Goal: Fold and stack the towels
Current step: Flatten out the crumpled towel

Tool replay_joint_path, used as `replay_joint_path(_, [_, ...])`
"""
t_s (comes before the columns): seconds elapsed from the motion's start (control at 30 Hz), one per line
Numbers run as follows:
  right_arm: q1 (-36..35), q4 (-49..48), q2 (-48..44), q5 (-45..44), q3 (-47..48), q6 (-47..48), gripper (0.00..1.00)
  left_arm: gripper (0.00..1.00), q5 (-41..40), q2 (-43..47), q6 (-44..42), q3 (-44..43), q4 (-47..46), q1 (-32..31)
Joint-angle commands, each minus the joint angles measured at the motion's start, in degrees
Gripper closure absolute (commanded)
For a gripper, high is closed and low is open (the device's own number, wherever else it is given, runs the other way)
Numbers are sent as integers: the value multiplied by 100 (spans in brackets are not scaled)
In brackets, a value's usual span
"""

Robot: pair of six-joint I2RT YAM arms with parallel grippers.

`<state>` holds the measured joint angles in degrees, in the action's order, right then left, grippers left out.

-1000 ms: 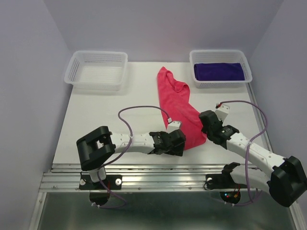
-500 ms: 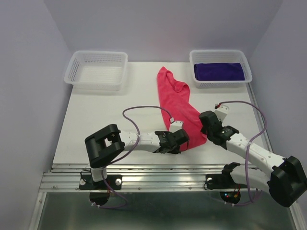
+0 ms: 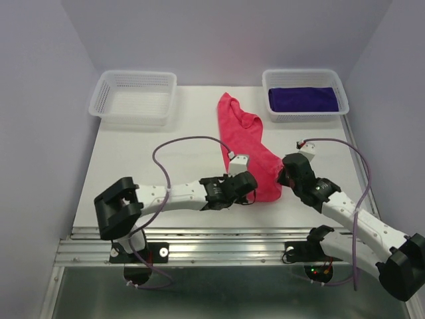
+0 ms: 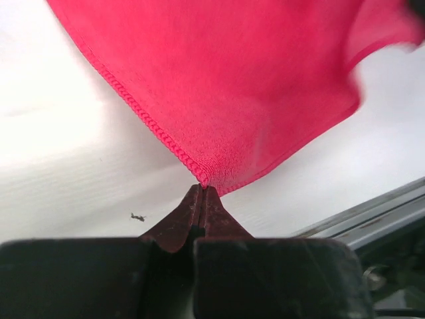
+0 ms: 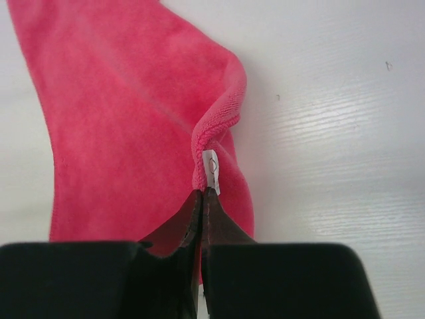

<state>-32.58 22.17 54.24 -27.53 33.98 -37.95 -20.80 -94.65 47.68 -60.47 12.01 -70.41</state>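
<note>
From above, the pink-red towel [image 3: 247,143] is lying lengthwise mid-frame on the table [image 3: 153,146]. The left hand [image 3: 250,191] is pinching its lower-left corner and the right hand [image 3: 285,178] its lower-right edge. The purple towel [image 3: 302,100] is sitting in the upper-right basket [image 3: 340,90]. Left wrist view: the jaws are pressing shut on the hemmed corner [image 4: 206,174]. Right wrist view: the jaws are clamping the edge by the white label [image 5: 211,167]. A clean fold likely needs both corners lifting level and travelling toward frame top. The front rail [image 3: 199,234] is crowding the hands below, the basket is lying close by the far end, and bare table is lying to the left.

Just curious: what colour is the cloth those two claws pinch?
The towel is bright pink-red, clearest in the left wrist view.
</note>
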Motion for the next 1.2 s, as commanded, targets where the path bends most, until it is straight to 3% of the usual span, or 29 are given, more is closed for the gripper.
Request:
replay_joint_path(0.0, [32, -363, -413, 432, 504, 437, 99, 100, -1224, 1219, -364, -246, -32, 27])
replay_joint_path(0.17, [32, -513, -511, 819, 1704, 903, 99, 100, -1506, 2274, -1152, -597, -453, 238])
replay_joint_path(0.33, [32, -565, -537, 1266, 3130, 1299, 99, 100, -1489, 2907, -2174, -1842, -393, 309])
replay_joint_path(0.5, [32, -662, -371, 2416, 4640, 1422, 99, 100, -551, 3251, -3096, -3090, -393, 309])
replay_joint_path(0.77, [32, -389, 139, 3709, 6461, 1238, 99, 100, 743, 3040, -3388, -5044, 319, 300])
replay_joint_path(0.87, [32, -486, 210, 4106, 6735, 1010, 99, 100, 1261, 3119, -3275, -5221, 293, 317])
replay_joint_path(0.97, [32, -503, 175, 4001, 6570, 992, 99, 100, 1254, 3224, -3186, -5098, 293, 309])
replay_joint_path(1.17, [32, -898, -361, 3176, 5227, 1009, 99, 100, 69, 3602, -3256, -3957, -110, 309])
